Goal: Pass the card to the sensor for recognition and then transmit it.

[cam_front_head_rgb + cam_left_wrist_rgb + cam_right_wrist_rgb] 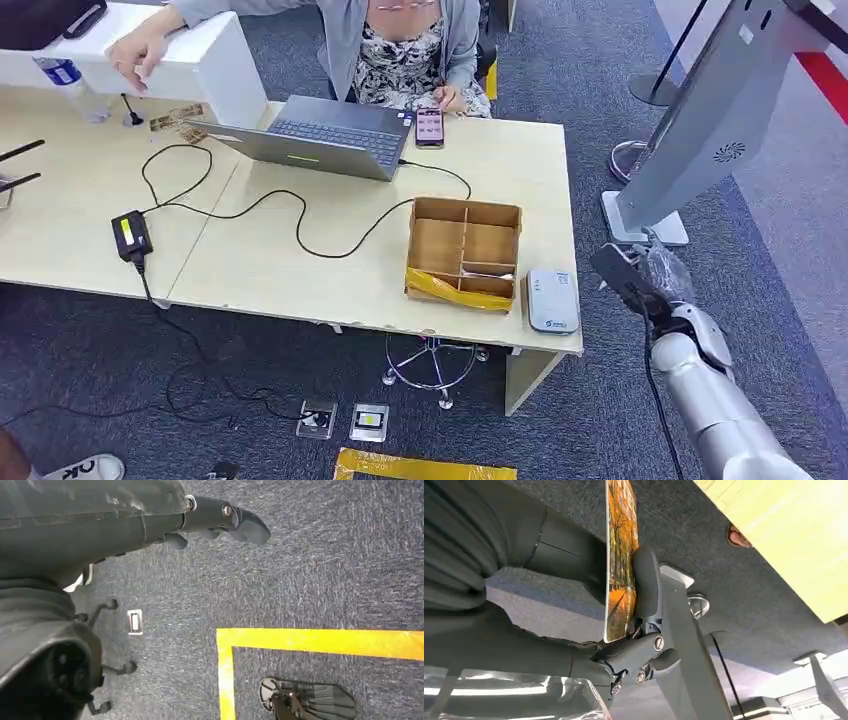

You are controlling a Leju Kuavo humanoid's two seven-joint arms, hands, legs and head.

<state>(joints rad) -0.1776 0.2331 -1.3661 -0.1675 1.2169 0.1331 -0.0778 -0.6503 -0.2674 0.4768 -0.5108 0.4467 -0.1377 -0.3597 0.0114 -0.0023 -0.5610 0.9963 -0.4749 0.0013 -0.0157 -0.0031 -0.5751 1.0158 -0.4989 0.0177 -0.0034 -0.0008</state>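
Over on the left, the left hand (pixel 220 522) hangs idle above the carpet, fingers loosely apart, holding nothing, out of the way by the look of it. On the table (pixel 260 270) stands a partitioned cardboard box (pixel 465 250), and just beside it the grey sensor (pixel 552 300) lies near the edge, within easy reach. To the right, the right hand (pixel 630 280) pinches the card (pixel 620 560) edge-on, off the table, face free for scanning.
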